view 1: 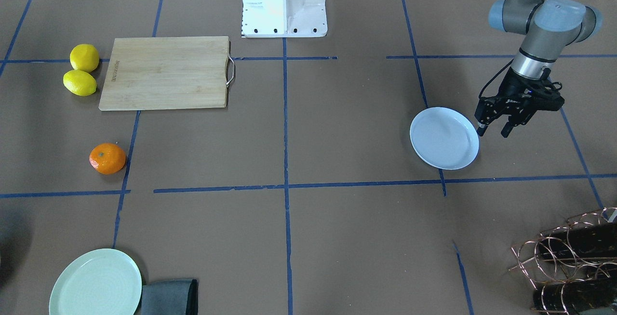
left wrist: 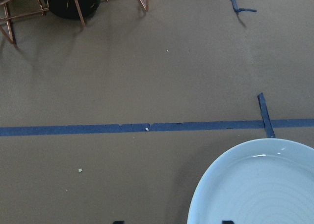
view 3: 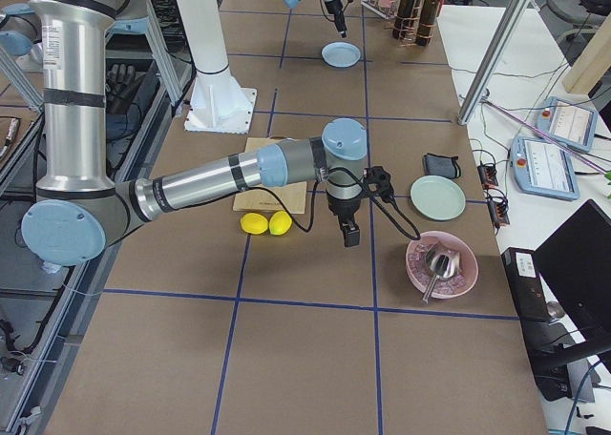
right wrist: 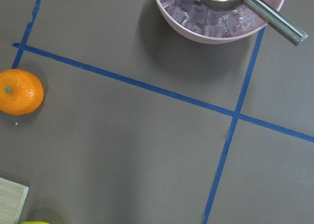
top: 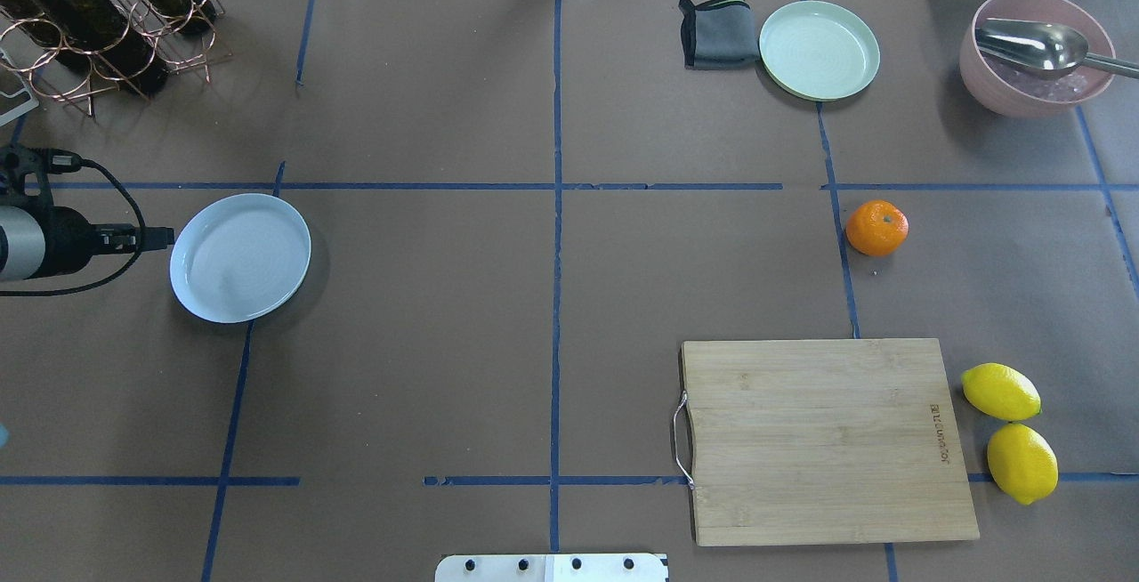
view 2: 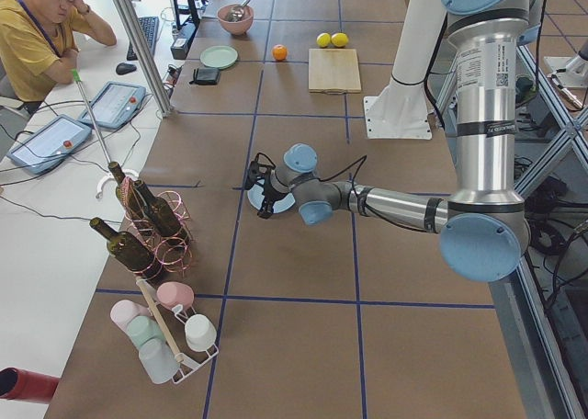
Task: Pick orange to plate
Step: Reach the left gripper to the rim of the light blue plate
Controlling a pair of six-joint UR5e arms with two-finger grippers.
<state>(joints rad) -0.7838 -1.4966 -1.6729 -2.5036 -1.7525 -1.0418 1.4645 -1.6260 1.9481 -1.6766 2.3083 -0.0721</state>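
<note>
The left claw (view 1: pixel 492 131) stands wide, its two fingers (view 1: pixel 507 128) well apart and nothing between them. It hangs just beside the plate (view 1: pixel 443 137), at the rim on the side turned away from the board (top: pixel 827 440). In the front view one fingertip sits right at that rim; whether it touches cannot be told. The plate is bare and lies well apart from the board, across the table (top: pixel 445 297) on the robot's left half.

The right claw (view 3: pixel 348 230) shows only in the right side view, and it stands wide. It hovers off the board's far right corner, past the lemons (top: pixel 1001 392). Its wrist camera looks down on the table, with the orange at the left edge, the bowl of ice at the top and a corner of the board at the lower left edge.

The orange (top: pixel 876 228) rests on the table near the board's far edge, toward the right corner and apart from the wood, with no claw on it.

The two lemons lie side by side just off the board's right edge. Farther beyond the board than the orange sit a green plate (top: pixel 819 50) with a folded grey cloth (top: pixel 716 32) against it and, further right, a pink bowl (top: pixel 997 92) of ice holding a metal scoop (top: pixel 1037 44). A rack of cups, past a wire bottle rack (top: pixel 98 12), stands farthest from the board, at the far left corner.
</note>
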